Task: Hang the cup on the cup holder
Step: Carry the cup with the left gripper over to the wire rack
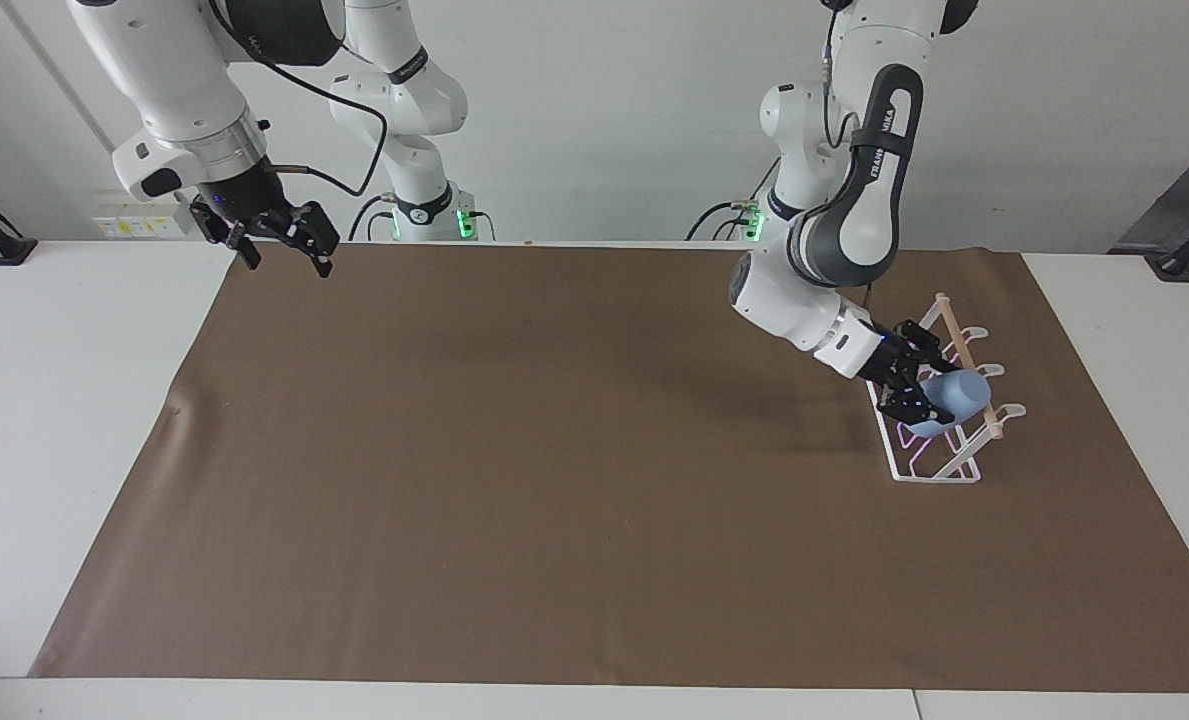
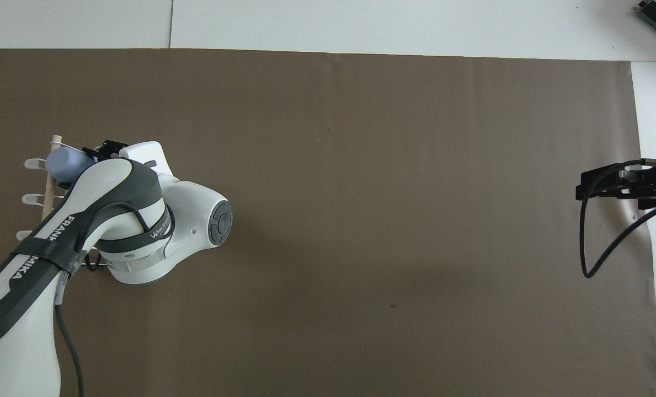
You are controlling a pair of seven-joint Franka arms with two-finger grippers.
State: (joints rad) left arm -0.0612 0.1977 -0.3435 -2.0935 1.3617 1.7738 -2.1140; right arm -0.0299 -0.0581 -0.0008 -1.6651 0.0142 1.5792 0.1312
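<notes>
Fingers (image 1: 904, 408) flank cup (image 1: 954, 396), lying tilted on cup holder (image 1: 939, 470)

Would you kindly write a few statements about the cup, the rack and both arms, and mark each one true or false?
1. The light blue cup is on the white wire cup holder. True.
2. The cup holder stands toward the right arm's end of the table. False: it stands toward the left arm's end.
3. The left gripper is at the cup. True.
4. The right gripper holds a second cup. False: it holds nothing and waits over the brown mat's edge.
</notes>
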